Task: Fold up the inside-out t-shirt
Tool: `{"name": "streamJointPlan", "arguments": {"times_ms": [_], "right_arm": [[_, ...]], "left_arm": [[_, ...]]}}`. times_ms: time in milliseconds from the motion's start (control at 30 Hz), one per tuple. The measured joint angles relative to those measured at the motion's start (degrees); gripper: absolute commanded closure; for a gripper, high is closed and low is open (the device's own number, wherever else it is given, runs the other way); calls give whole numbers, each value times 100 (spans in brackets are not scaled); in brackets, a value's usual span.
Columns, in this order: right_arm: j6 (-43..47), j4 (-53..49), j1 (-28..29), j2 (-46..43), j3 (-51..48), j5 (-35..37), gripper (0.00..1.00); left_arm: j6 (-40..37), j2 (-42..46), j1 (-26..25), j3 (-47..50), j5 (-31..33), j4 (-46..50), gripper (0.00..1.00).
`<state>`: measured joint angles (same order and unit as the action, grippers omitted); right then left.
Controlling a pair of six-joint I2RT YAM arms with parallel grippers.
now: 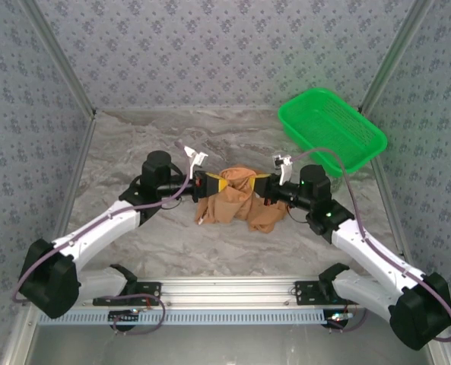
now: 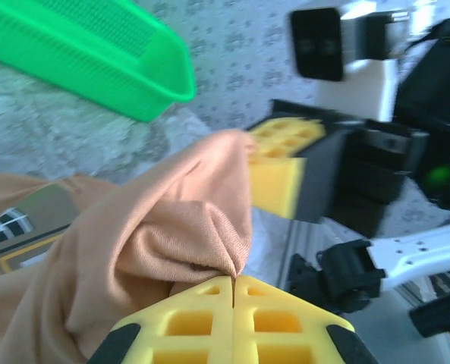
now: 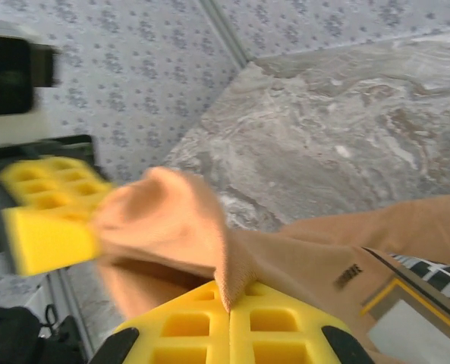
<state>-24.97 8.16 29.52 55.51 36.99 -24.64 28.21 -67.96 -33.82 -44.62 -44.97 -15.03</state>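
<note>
The inside-out t-shirt (image 1: 239, 199) is an orange-tan bundle hanging between the two arms above the middle of the table. My left gripper (image 1: 217, 183) is shut on a pinch of its cloth at the upper left, and the yellow pads (image 2: 209, 318) meet on a fold of the t-shirt (image 2: 171, 227). My right gripper (image 1: 260, 182) is shut on the cloth at the upper right; its yellow pads (image 3: 209, 326) clamp an edge of the t-shirt (image 3: 300, 258). A printed patch (image 3: 407, 296) shows on the cloth near the right gripper. The two grippers face each other closely.
A green plastic mesh basket (image 1: 331, 128) stands at the back right of the marble table (image 1: 134, 144). Patterned walls enclose the table on three sides. A metal rail (image 1: 225, 293) with the arm bases runs along the near edge.
</note>
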Motion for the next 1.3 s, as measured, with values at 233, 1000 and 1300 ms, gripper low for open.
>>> {"name": "streamJointPlan", "arguments": {"times_ms": [233, 1000, 1300], "right_arm": [[286, -1196, 122, 490, 699, 719, 70], [2326, -2721, 901, 964, 1410, 654, 51], [2378, -2389, 704, 1414, 1587, -363, 96]], "left_arm": [[208, 310, -2, 249, -459, -640, 100], [-339, 315, -2, 275, -348, -101, 100], [-780, 352, -2, 273, 37, 457, 100]]}}
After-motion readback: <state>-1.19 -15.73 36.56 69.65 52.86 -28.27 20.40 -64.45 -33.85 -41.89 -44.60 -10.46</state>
